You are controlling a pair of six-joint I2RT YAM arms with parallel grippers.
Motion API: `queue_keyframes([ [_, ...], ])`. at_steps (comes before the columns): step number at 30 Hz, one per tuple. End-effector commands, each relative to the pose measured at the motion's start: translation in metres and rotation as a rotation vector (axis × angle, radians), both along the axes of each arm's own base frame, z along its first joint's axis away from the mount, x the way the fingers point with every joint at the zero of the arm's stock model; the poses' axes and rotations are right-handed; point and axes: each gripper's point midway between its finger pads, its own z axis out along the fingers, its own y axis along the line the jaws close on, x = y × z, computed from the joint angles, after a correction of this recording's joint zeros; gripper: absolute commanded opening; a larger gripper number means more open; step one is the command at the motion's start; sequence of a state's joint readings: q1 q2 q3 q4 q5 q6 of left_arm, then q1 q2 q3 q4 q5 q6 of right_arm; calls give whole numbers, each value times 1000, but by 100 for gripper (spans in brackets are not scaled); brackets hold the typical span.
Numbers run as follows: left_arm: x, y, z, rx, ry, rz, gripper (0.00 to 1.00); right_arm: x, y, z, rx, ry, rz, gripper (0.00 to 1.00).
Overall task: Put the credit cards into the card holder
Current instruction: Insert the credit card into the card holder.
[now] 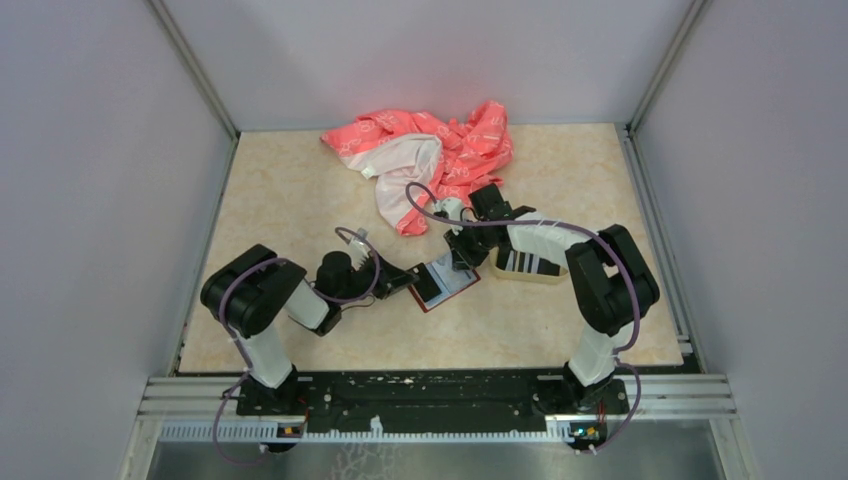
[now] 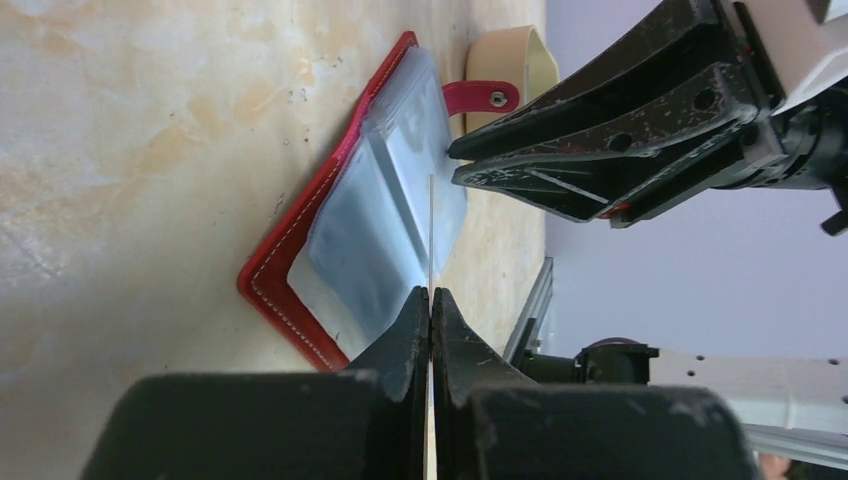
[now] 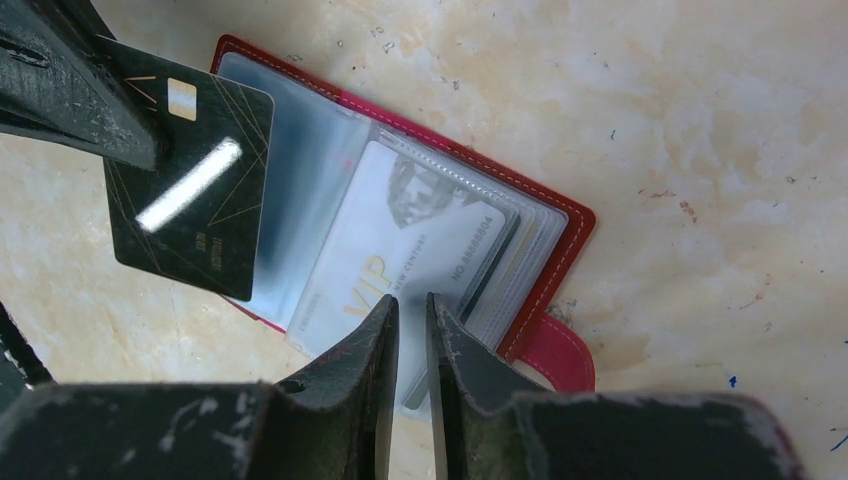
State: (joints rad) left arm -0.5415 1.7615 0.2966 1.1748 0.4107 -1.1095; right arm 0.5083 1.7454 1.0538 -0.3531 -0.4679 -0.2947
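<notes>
while the card hovers: left gripper (image 2: 430, 295) is pressed together on one black card (image 3: 190, 200), pinching it at the chip end, with the free end over the open holder (image 2: 360, 230).
holder: lies flat on the table (image 1: 300, 200) between the two arms, red cover down and clear sleeves facing up. a pale card lettered vip (image 3: 400, 240) sits in one sleeve.
right gripper (image 3: 410, 305): fingers nearly together with a thin gap, tips at the sleeves' edge beside the snap tab. whether they nip a sleeve cannot be told.
other cards (image 1: 528, 262): striped black ones lie in the tray (image 1: 520, 278) just right of the holder.
cloth (image 1: 430, 150): bunched at the far side, well apart.
step in hand: judged to be feeding the held card into a sleeve — early in the task, with more cards left in the tray.
doing it well: square the card's leading edge to a sleeve mouth, come in low and nearly flat, keep the holder pinned so it cannot skid, and let go only once most of the card is inside.
risk: the thin plastic may buckle, or the card may slide between sleeves rather than into one.
</notes>
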Motion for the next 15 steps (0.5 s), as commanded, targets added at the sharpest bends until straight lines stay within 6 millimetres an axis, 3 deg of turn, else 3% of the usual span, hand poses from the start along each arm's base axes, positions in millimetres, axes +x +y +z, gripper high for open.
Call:
queue_keyframes([
  [1, 4, -5, 26, -123, -49, 11, 0, -3, -14, -14, -82, 33, -16, 18],
  [15, 15, -8, 12, -135, -23, 65, 0, -6, -12, -13, -73, 45, -12, 18],
])
